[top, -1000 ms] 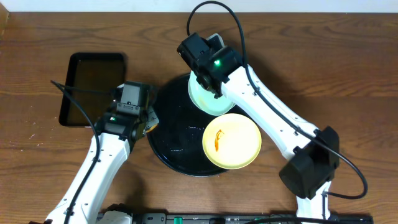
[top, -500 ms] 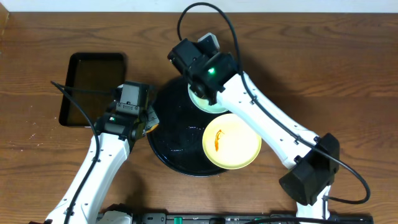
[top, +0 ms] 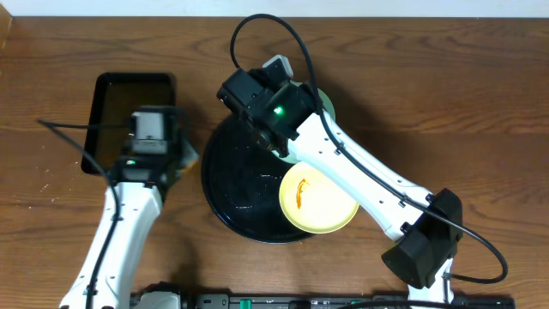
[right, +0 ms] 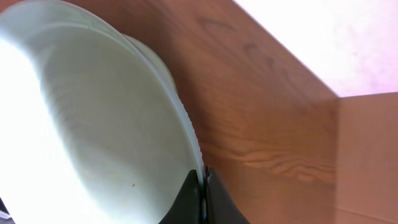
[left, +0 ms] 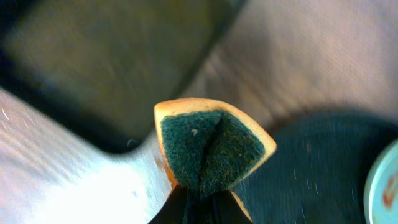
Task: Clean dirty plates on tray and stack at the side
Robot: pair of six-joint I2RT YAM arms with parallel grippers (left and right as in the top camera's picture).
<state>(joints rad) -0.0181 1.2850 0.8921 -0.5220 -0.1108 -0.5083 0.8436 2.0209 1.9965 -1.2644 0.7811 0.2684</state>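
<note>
The round black tray [top: 236,184] carries a pale yellow plate [top: 319,199] with an orange smear. My right gripper [top: 274,144] is shut on the rim of a pale mint plate [top: 323,101], mostly hidden under the arm. In the right wrist view that plate [right: 93,124] is tilted over the wood, the right gripper [right: 203,183] pinching its edge. My left gripper [top: 178,160] hovers left of the tray, shut on a green-and-yellow sponge [left: 211,149]; the left gripper [left: 200,202] clamps the folded sponge. A pale plate rim [left: 384,183] with an orange smear shows at the left wrist view's right edge.
A smaller rectangular black tray [top: 120,112] lies at the left, just behind my left wrist. The wooden table [top: 446,94] stretches to the right of the round tray. A white surface [right: 370,155] stands at the table's far side.
My left arm has swung left, away from the round tray, with the sponge. My right arm has shifted left, and the mint plate now sits toward the tray's back right edge.
</note>
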